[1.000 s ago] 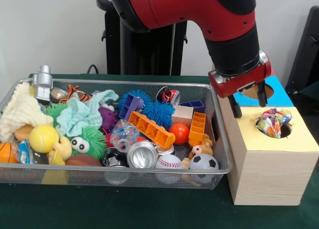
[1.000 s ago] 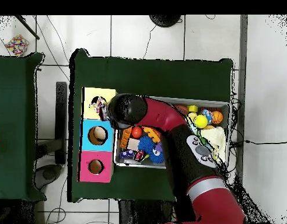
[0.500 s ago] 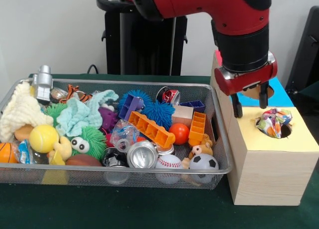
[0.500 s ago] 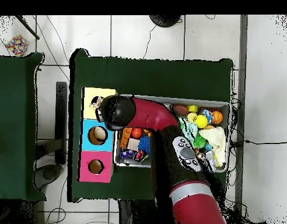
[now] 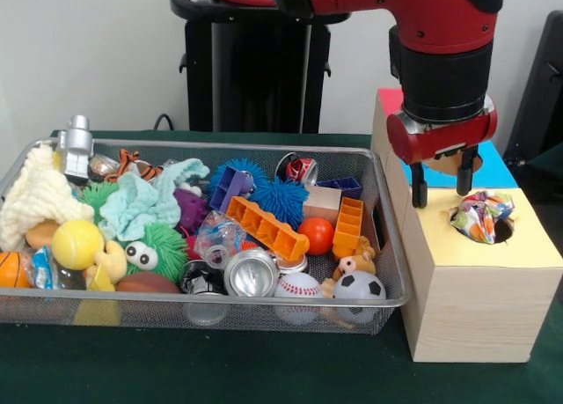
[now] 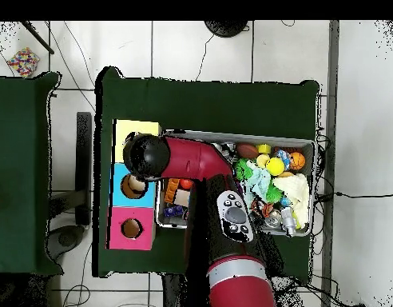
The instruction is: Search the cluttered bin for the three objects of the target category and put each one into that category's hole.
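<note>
We see a crumpled multicoloured cloth [image 5: 480,217] sitting in the round hole [image 5: 494,230] of the yellow-topped wooden box [image 5: 475,285], bunched up and bulging above the rim. Just above and behind it hangs the gripper [image 5: 442,180], its two black fingers apart and holding nothing. In the overhead view the arm's end [image 6: 145,155] covers the join between the yellow box top [image 6: 136,128] and the blue one [image 6: 122,192], with a pink one [image 6: 129,228] beyond; the blue and pink holes look empty as far as we can tell.

Touching the box's side is the wire mesh bin [image 5: 391,272], on the green table [image 5: 220,369], crowded with things. Along its near edge lie a soccer ball [image 5: 359,287], a baseball [image 5: 297,286], a drink can [image 5: 251,273] and a yellow ball [image 5: 77,244]. In the middle sit an orange ball [image 5: 317,235], orange plastic blocks [image 5: 266,229] and a blue spiky ball [image 5: 283,199]. Toward the far-side corner we find a cream knitted cloth [image 5: 35,197], a mint cloth [image 5: 141,203] and a silver robot figure [image 5: 76,145].
</note>
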Controlling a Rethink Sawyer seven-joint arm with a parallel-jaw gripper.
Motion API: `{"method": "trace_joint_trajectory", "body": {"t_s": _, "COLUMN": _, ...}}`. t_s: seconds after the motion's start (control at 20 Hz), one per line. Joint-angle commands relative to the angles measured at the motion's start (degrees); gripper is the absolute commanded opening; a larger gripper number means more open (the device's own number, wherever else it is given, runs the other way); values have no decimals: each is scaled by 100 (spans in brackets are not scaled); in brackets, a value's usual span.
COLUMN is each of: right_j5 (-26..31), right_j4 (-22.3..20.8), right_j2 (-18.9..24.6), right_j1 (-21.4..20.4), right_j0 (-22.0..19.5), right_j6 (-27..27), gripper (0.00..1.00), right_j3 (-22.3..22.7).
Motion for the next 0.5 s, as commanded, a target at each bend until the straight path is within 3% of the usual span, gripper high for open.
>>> {"method": "trace_joint_trajectory", "body": {"t_s": 0.05, "right_j5": -1140, "right_j4": -35, "right_j2": -581, "right_j1": 531, "right_j0": -15, "right_j6": 1761, "gripper": 100, "right_j3": -180}}
{"method": "trace_joint_trajectory", "body": {"t_s": 0.5, "right_j5": -1524, "right_j4": -67, "right_j2": -842, "right_j1": 412, "right_j0": 238, "right_j6": 2041, "gripper": 100, "right_j3": -193}}
